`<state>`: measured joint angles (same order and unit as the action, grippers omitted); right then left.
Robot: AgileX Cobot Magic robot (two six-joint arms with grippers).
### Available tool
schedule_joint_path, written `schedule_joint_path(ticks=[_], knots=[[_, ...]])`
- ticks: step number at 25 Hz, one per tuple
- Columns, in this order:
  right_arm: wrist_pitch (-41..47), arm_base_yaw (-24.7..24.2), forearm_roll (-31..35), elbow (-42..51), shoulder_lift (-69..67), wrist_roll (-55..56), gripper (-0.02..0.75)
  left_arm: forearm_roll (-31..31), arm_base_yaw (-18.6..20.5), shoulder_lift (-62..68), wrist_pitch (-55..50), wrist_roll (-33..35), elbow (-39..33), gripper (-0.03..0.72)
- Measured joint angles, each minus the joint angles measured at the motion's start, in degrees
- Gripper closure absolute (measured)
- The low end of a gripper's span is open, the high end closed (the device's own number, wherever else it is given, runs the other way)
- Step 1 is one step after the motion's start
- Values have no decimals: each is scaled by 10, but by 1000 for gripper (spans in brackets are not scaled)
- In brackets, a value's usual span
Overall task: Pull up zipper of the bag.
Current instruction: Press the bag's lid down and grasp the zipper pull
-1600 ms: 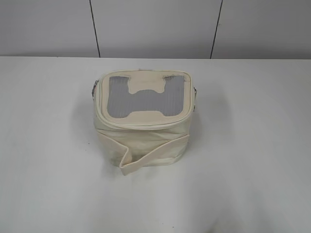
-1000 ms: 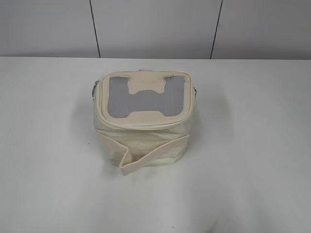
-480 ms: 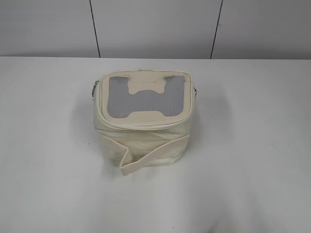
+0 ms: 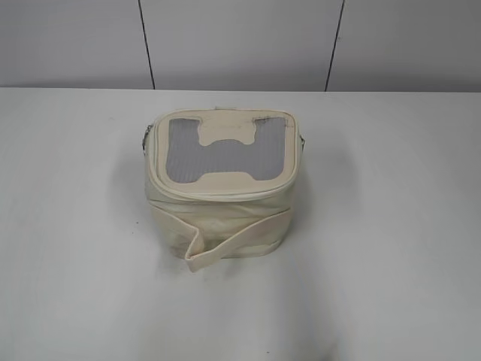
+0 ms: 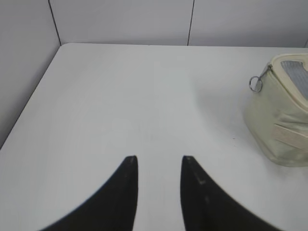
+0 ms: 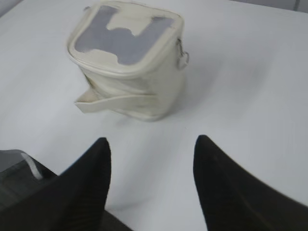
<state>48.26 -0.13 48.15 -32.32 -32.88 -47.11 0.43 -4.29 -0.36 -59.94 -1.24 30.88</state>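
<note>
- The bag (image 4: pixel 220 184) sits mid-desk (image 4: pixel 391 226); both end effectors, left (image 5: pixel 159 166) and right (image 6: pixel 150 147), hang released, well apart from it.
- Steady the bag with the right, then pinch the ring pull (image 5: pixel 255 84) of the zipper (image 4: pixel 218 192) squarely with the left.

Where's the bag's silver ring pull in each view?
Exterior: ring pull at the bag's upper left edge, small and partly hidden.
Left wrist: hangs from the lid corner at far right, clearly seen.
Right wrist: not visible on that side; only a metal clip shows on the bag's right.
Shared landmark: grey mesh panel on the lid.
</note>
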Motion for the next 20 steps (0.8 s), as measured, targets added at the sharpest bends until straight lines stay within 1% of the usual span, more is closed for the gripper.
schedule_joint_path(ticks=[2,4,6,10,12,15,18,20], knots=[[-2,1,78,-24,-99,-110,301,-4,0,0,0,0,0,449],[-7,10,135,-59,-208,-194,301,-4,-3,0,0,0,0,450],[-18,32,164,-112,-316,-245,301,-4,-5,0,0,0,0,451],[-40,112,164,-276,-523,-286,301,-4,-5,0,0,0,0,451],[-38,149,153,-376,-614,-291,301,-4,-5,0,0,0,0,451],[3,185,134,-519,-741,-282,301,-4,-5,0,0,0,0,451],[61,204,112,-650,-844,-245,301,1,-5,0,0,0,0,451],[89,216,87,-720,-903,-212,301,2,-5,0,0,0,0,451]])
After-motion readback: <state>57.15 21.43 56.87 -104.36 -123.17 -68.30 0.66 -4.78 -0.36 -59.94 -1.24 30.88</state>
